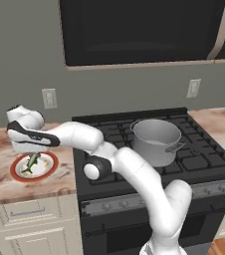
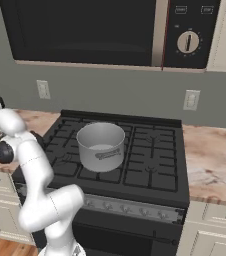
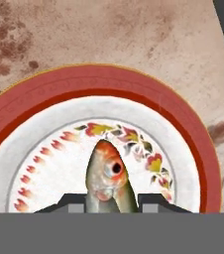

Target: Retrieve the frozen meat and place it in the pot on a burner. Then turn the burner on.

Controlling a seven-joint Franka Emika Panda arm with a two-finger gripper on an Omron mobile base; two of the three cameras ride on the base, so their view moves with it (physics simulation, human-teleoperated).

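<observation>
Here you have the gripper (image 3: 112, 204) low over the red-rimmed white plate (image 1: 49, 169), which sits on the marbled surface (image 1: 0, 149) left of the black stove (image 1: 204, 167). In the hand view the frozen meat (image 3: 109, 181) stands between the two dark finger tips, its orange-topped head and eye pointing up the picture, and the jaws look closed against its sides, though the contact itself lies at the very edge of that view, so take that as likely rather than sure. From the left base view you can see the fish-shaped piece just under the hand, tilted, with its lower end over the plate's white middle. The pot (image 1: 157, 139) stands on the stove's grate, well apart from the plate, its steel wall upright and one loop handle facing you. A microwave (image 2: 85, 30) hangs above the stove.
</observation>
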